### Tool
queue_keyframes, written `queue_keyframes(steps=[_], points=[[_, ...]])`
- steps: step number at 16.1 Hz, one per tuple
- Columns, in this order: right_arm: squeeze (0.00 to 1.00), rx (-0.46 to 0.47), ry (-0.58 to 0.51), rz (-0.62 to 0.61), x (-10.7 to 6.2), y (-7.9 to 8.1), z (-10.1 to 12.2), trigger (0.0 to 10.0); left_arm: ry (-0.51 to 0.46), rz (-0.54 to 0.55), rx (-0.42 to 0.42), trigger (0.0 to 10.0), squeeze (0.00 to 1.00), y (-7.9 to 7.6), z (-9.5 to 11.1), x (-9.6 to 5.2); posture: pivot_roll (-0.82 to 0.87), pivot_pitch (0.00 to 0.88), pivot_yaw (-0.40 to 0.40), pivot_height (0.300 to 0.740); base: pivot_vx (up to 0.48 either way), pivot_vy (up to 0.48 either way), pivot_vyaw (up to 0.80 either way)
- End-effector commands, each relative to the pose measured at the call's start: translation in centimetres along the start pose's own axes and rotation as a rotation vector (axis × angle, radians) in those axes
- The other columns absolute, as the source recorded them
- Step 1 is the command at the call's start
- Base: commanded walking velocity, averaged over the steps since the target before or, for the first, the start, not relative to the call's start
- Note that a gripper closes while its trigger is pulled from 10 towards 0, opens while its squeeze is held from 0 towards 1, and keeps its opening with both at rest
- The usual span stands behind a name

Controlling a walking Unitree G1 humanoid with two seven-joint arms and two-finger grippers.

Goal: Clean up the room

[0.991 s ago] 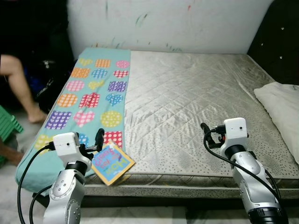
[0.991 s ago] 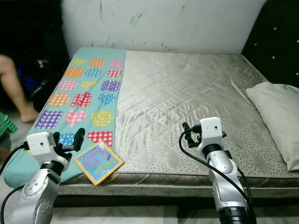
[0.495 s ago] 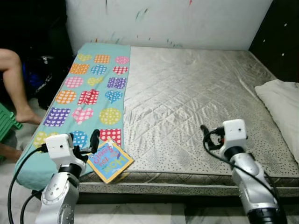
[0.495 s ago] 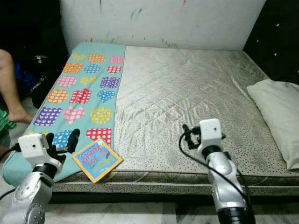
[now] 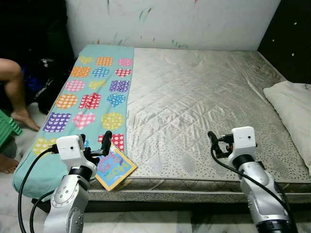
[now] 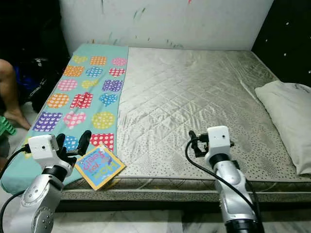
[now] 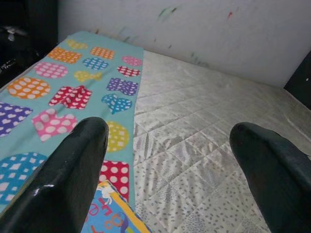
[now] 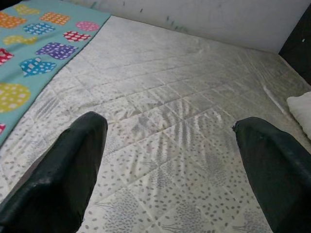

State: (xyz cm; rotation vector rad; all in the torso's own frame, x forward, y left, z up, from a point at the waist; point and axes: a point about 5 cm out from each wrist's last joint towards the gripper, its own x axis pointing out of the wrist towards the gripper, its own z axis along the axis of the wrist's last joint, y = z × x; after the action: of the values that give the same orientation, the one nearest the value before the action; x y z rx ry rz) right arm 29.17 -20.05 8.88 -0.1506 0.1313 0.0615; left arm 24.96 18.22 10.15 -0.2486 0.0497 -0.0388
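Note:
A colourful children's book (image 5: 115, 167) lies flat at the near edge of the bed, partly on the teal patchwork blanket (image 5: 92, 92) and partly over the mattress edge. My left gripper (image 5: 95, 144) hovers open just left of the book, and the book's corner (image 7: 109, 217) lies below its spread fingers (image 7: 73, 170). My right gripper (image 5: 216, 144) is open and holds nothing above the silver quilted mattress (image 5: 194, 97) near the front edge. Its fingers (image 8: 58, 170) point across the bed.
A white pillow (image 5: 291, 104) lies at the bed's right side by a dark headboard. A person's bare leg (image 5: 14, 92) and a green stool (image 5: 7, 128) are on the floor to the left, near dark bags. A white wall backs the bed.
The view has swayed a little with the camera. Both grippers stay open and the book lies where it was.

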Motion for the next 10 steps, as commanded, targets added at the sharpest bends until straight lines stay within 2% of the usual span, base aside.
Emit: queue_keyframes(steps=[1, 2, 10], points=[[0.0, 0.001, -0.016, -0.013, -0.2, -0.3, 0.3, 10.0, -0.003, -0.02, -0.004, 10.0, 0.0, -0.3, 0.3, -0.1, -0.1, 0.0, -0.029, 0.74, 0.416, 0.0, 0.0], [0.0, 0.005, -0.006, -0.008, -0.3, -0.1, -0.1, 10.0, 0.006, -0.049, -0.007, 10.0, 0.0, -0.7, 0.2, -0.4, -0.1, 0.0, -0.035, 0.74, 0.442, 0.0, 0.0], [0.0, 0.024, -0.012, 0.005, -0.3, 0.7, 0.1, 10.0, 0.032, -0.054, -0.006, 10.0, 0.0, -0.8, -0.4, -1.4, -0.08, 0.0, -0.04, 0.74, 0.473, 0.0, 0.0]])
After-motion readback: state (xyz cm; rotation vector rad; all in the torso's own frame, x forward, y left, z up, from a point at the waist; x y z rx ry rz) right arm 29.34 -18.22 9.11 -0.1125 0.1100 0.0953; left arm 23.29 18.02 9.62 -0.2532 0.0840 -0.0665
